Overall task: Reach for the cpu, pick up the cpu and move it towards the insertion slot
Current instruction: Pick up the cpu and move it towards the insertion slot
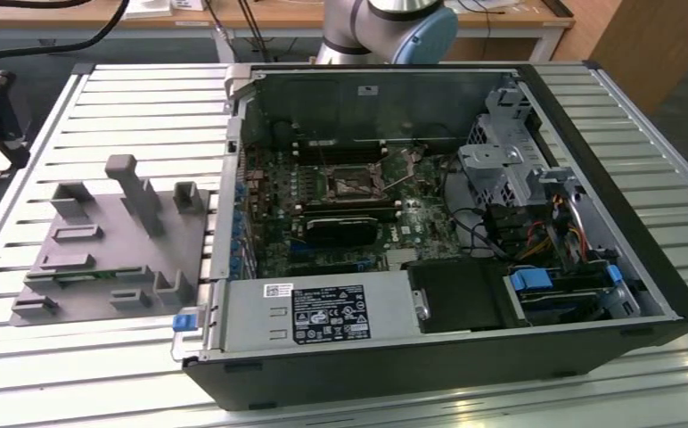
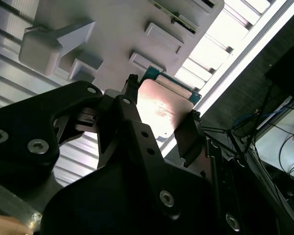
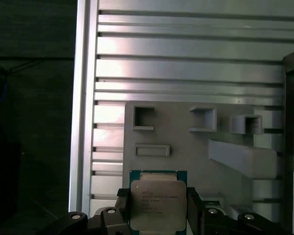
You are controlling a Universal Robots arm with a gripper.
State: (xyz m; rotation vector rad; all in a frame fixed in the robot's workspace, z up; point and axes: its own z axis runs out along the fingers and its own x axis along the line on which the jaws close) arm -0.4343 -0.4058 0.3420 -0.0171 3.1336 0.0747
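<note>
The gripper [image 3: 158, 201] held the cpu [image 3: 158, 208] over the tray [image 3: 186, 142], which lay on the desk [image 1: 142, 107] beside the case [image 1: 439, 366].

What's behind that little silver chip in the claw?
The grey tray lies behind the cpu held in the claw; the patch of tray directly behind it is hidden.

In both wrist views we see the cpu [image 3: 158, 205] [image 2: 162, 105]: a flat square chip with a silvery metal lid on a green board, clamped at two opposite edges by the gripper [image 3: 158, 215]. In the exterior view the insertion slot [image 1: 354, 185] sits on the motherboard [image 1: 421, 227], a square socket with a shiny frame and dark centre
</note>
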